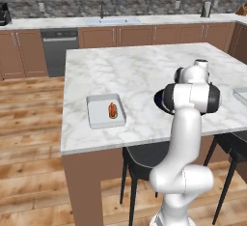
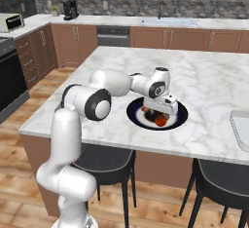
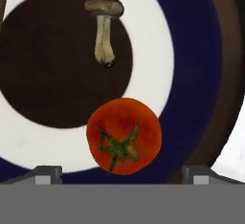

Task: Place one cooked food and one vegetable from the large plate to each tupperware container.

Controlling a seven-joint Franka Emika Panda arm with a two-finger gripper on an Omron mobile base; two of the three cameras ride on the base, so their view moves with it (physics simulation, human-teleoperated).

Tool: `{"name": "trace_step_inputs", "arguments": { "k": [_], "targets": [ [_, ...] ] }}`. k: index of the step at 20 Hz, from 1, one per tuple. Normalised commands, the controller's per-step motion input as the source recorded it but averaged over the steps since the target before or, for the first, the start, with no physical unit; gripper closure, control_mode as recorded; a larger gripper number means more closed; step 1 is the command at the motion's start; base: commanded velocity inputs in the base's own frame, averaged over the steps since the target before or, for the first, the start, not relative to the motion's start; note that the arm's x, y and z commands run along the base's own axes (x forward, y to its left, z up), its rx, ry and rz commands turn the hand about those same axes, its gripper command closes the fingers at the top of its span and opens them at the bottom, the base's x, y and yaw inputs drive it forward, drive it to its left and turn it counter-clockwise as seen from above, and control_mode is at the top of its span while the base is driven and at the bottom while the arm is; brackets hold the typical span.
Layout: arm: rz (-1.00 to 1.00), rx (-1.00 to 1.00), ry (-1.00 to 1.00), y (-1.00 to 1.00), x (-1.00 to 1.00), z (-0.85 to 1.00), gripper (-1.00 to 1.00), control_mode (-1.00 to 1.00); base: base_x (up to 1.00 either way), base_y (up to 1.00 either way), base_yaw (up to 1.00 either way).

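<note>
Left tupperware container (image 1: 105,110) held hot dog (image 1: 112,110) only; vegetable still missing. Second container (image 2: 240,128) at island's right edge, contents unclear. Gripper (image 3: 122,173) hovered over large plate (image 3: 191,74), jaws spread wide, empty, tomato (image 3: 124,136) between tips, mushroom (image 3: 104,27) beyond. Mostly undone.

Even, soft rendered light fills both base views, without glare and with only faint shadows under the island counter (image 1: 144,70). The hand view is coarse and slightly blurred, the tomato (image 3: 124,136) soft-edged.
</note>
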Motion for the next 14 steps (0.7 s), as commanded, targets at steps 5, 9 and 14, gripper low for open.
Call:
{"name": "trace_step_inputs", "arguments": {
  "k": [5, 9, 14],
  "targets": [
    [0.07, 0.04, 0.0, -0.02, 0.05, -0.18, -1.0, -1.0, 0.0, 0.0, 0.0],
    [0.01, 0.0, 0.0, 0.05, -0.16, -0.34, -1.0, -1.0, 0.0, 0.0, 0.0],
    [0.0, 0.0, 0.0, 0.15, -0.01, -0.35, -1.0, -1.0, 0.0, 0.0, 0.0]
  ]
}}
